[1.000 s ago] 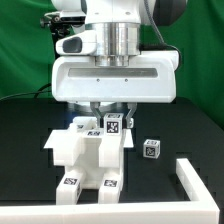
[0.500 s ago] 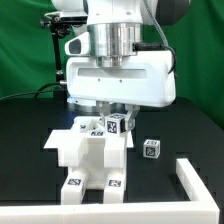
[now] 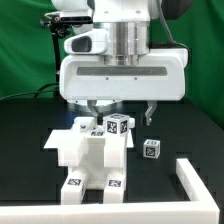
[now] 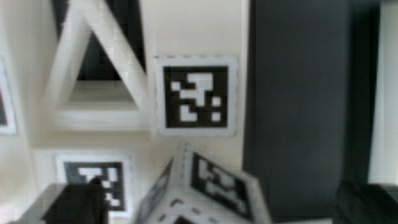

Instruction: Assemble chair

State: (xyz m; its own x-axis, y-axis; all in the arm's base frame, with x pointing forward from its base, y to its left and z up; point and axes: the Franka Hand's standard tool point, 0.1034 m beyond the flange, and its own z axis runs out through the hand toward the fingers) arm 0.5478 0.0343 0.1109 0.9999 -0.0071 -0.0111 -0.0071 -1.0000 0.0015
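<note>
The chair assembly (image 3: 92, 158) is a group of white blocky pieces with tag markers, standing on the black table in the exterior view. A small tagged white block (image 3: 120, 125) sits on its top. My gripper (image 3: 121, 112) hangs just above that block, jaws spread wide on either side and touching nothing. Another small tagged block (image 3: 150, 149) lies loose on the table toward the exterior view's right. In the wrist view the tagged chair pieces (image 4: 196, 95) fill the frame, and the small block (image 4: 222, 188) lies between my fingers (image 4: 75, 205).
A white angled rail (image 3: 190, 178) lies on the table at the exterior view's lower right. A green curtain hangs behind, with a black stand and cables at the exterior view's upper left.
My jaws have opened and let go of the small block, which stays on top of the assembly. The hand has shifted toward the exterior view's right.
</note>
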